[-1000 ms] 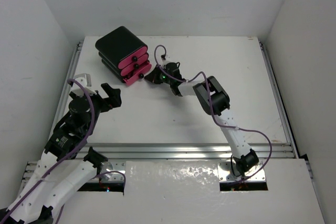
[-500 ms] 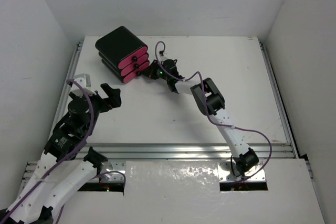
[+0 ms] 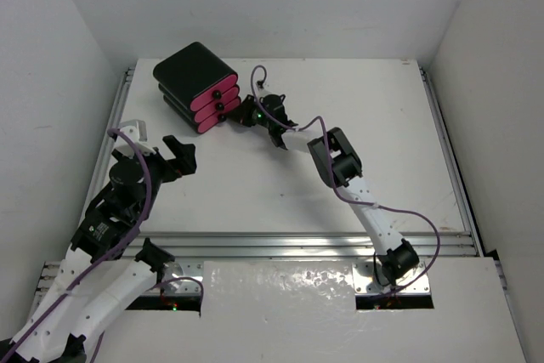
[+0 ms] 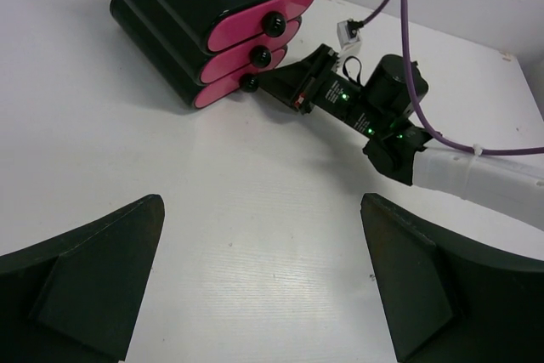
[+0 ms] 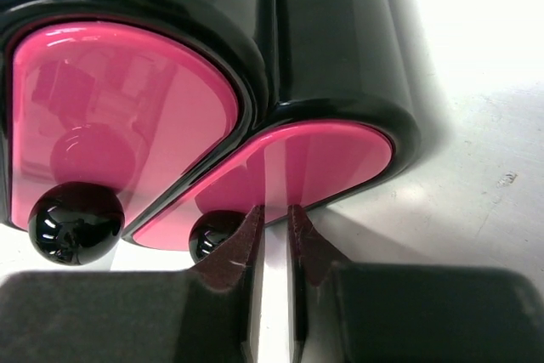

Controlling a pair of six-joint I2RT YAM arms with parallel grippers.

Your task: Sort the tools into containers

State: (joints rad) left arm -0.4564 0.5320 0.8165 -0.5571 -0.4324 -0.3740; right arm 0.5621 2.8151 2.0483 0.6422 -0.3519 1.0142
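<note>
On table, three pink drawers, three knobs

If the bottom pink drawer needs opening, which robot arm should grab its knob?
Probably the right. The right gripper sits at the bottom drawer, its fingertips just beside the knob, jaws barely apart. The left gripper hangs wide open, well away from it.
</note>
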